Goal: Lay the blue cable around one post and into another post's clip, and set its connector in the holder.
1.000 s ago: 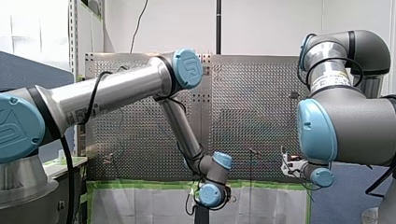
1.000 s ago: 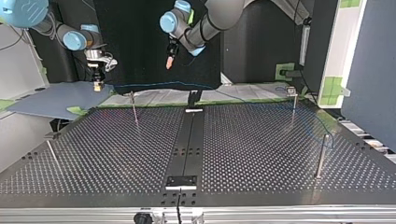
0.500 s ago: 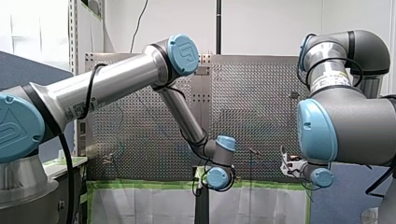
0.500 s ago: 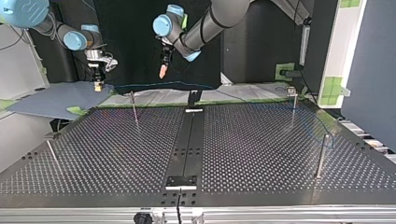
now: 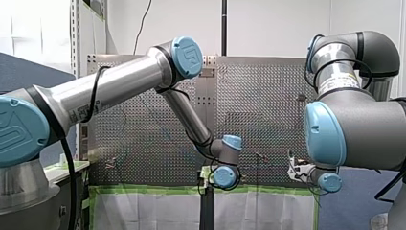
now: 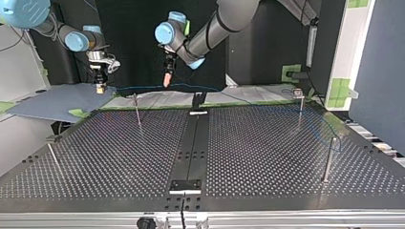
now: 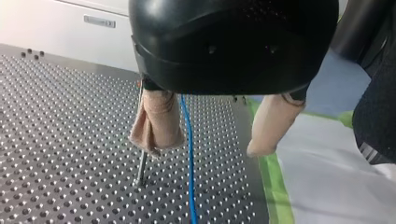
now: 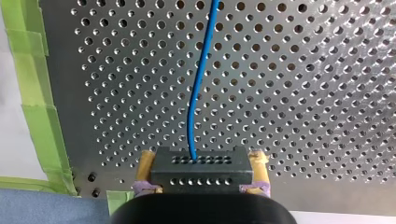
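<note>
Count, top view unless noted.
- Arms point(image 5: 119, 91): 2.
- Hands: 2, left hand point(image 6: 166, 82) and right hand point(image 6: 100, 88).
- Cable point(image 6: 191, 86), blue: 1.
- Connector point(image 8: 201, 169), black, right wrist view: 1.
- Surface point(image 6: 119, 157), perforated: 1, with 1 dark centre strip point(image 6: 191, 152).
- Posts point(image 6: 137, 110): 4, two left of the strip and two right of it.
- Small fixtures point(image 6: 185, 185) on the strip: 2, one at each end.

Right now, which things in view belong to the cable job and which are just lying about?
Job: blue cable; connector, clamped in my right gripper; my left gripper, open astride the cable; posts; likely holder on the centre strip.
Lying about: green tape; blue sheet.
</note>
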